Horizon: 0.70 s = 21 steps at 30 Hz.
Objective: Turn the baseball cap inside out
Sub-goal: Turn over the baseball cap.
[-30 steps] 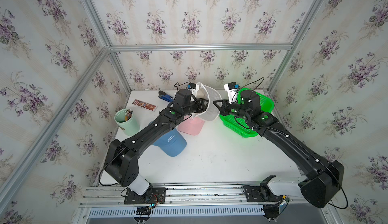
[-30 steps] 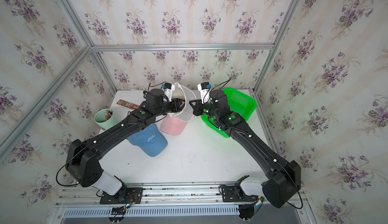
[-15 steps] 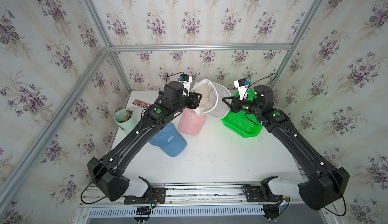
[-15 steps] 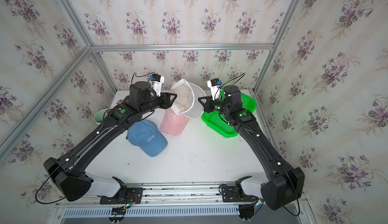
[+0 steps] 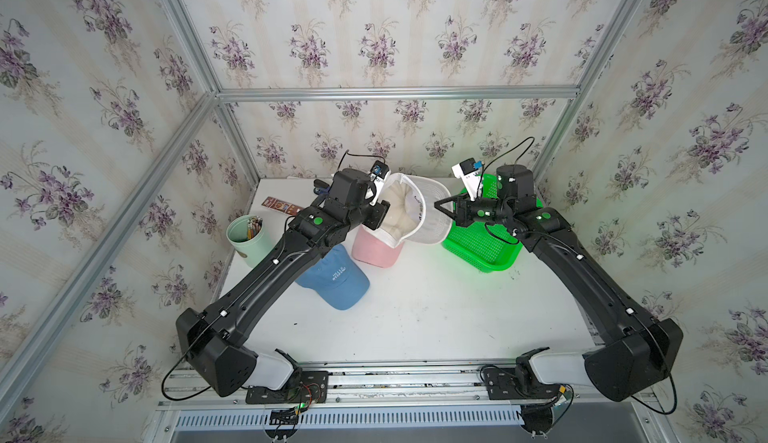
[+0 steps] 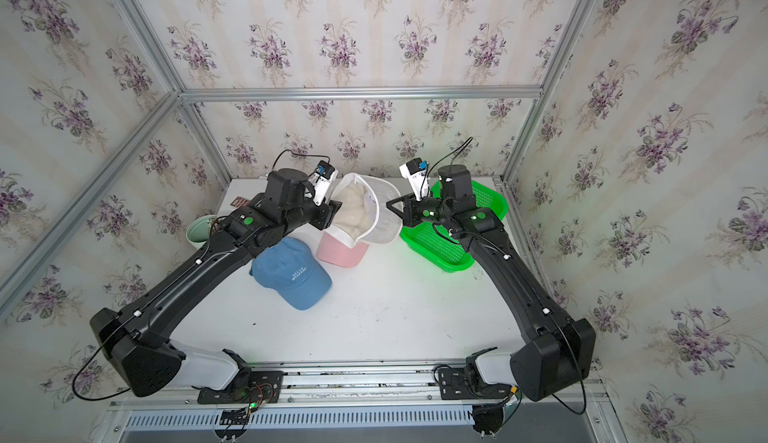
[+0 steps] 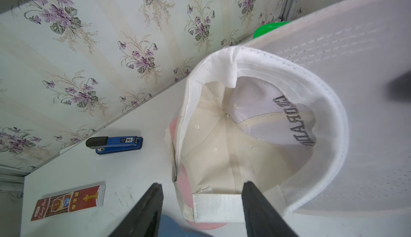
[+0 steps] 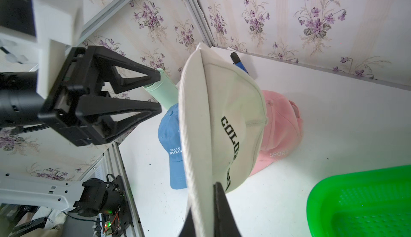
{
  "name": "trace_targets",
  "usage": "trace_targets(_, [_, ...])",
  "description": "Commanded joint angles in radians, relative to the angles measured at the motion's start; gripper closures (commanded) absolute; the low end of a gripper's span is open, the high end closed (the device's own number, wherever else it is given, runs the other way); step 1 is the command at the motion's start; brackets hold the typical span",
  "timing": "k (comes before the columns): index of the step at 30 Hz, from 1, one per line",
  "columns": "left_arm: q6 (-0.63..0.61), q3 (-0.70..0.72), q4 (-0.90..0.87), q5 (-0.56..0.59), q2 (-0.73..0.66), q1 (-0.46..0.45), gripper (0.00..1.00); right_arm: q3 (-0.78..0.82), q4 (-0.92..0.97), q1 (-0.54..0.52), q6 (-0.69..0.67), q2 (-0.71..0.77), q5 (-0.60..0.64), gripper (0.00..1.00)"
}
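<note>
The space is enclosed by walls [image 5: 374, 25] papered in pale stripes with purple flower sprigs, and the corners are framed by aluminium profiles [image 5: 395, 93]. A white surface [image 5: 436, 324], marked with small dark specks, is set against the back wall. Along its near edge a metal rail [image 5: 415, 380] is mounted, with a slotted grille [image 5: 395, 420] below. Everything is lit softly and evenly.

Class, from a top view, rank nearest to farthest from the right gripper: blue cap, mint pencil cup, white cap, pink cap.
1. white cap: brim pinched in the right gripper.
2. pink cap: just below it.
3. blue cap: beside the left arm.
4. mint pencil cup: left edge of the table.
</note>
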State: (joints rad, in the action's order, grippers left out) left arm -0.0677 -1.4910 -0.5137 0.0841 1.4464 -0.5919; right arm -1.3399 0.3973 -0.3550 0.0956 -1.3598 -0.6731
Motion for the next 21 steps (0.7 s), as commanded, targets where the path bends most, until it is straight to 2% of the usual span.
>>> trace_targets(1, [-0.071,0.005,0.034,0.078,0.021,0.001,0.39,-0.011,0.005,0.0,-0.027,-0.001,-0.068,1.0])
trace_targets(4, [-0.076,0.006,0.045,0.116,0.045,0.0,0.4,-0.007,0.006,-0.001,-0.031,0.002,-0.106,1.0])
trace_targets(7, [-0.093,0.002,0.053,0.123,0.065,0.001,0.46,-0.005,0.01,-0.001,-0.041,0.009,-0.135,1.0])
trace_targets(10, [-0.094,-0.001,0.057,0.108,0.071,0.004,0.61,-0.005,0.035,-0.001,-0.063,0.011,-0.147,1.0])
trace_targets(15, [-0.11,0.01,0.051,0.032,0.068,0.007,0.8,0.035,0.0,0.02,-0.051,0.024,-0.192,1.0])
trace_targets(17, [-0.109,0.014,0.043,0.02,0.067,0.007,1.0,0.044,-0.004,0.024,-0.051,0.025,-0.192,1.0])
trace_targets(21, [-0.101,0.014,0.034,0.026,0.055,0.007,1.0,0.054,-0.005,0.037,-0.056,0.022,-0.198,1.0])
